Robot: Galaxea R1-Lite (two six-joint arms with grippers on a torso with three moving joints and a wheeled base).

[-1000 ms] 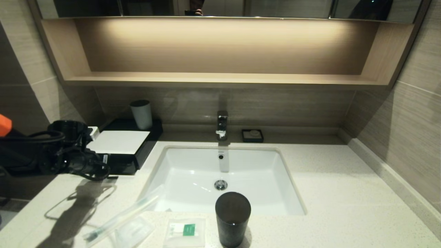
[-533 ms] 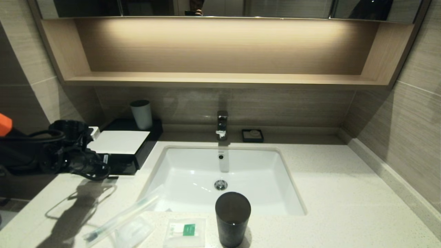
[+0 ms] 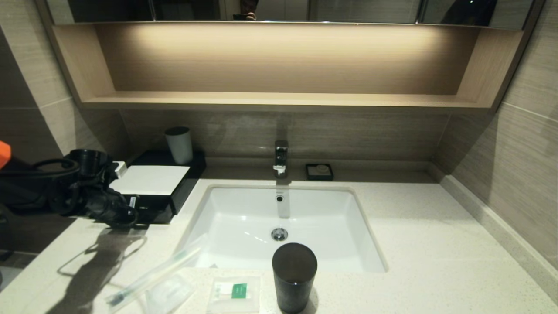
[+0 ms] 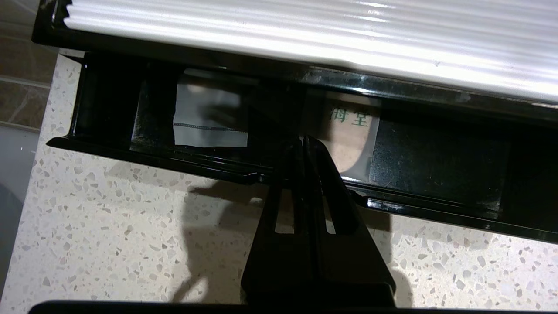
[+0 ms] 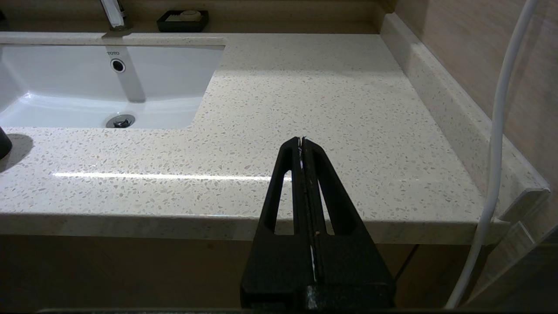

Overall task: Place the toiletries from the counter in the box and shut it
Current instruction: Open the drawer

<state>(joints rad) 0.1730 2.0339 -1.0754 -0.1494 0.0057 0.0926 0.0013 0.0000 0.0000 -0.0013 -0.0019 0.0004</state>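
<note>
Now the low black box (image 3: 168,192) with a white top panel has its long side toward the sink (image 3: 244,218), its drawer slightly open; the left gripper (image 4: 304,139), fingers pressed together, is at the drawer's front; the right gripper (image 5: 302,140), also closed, hangs before the counter (image 5: 314,109).

The worktop (image 3: 418,244) is pale speckled stone with a white sink (image 3: 244,218) set into its middle. From the sink, the black box (image 3: 174,198) with a white panel on top stands at about ten o'clock, its front drawer a little open. A white cup (image 3: 179,145) stands on its far part. A small black soap dish (image 3: 319,172) lies at one o'clock, near the tap (image 3: 281,158). At six o'clock stands a tall dark cup (image 3: 294,277). Just beside it lies a square sachet (image 3: 234,293) with green label, then a small clear packet (image 3: 171,291) and a long toothbrush sleeve (image 3: 152,274) at seven o'clock.
</note>
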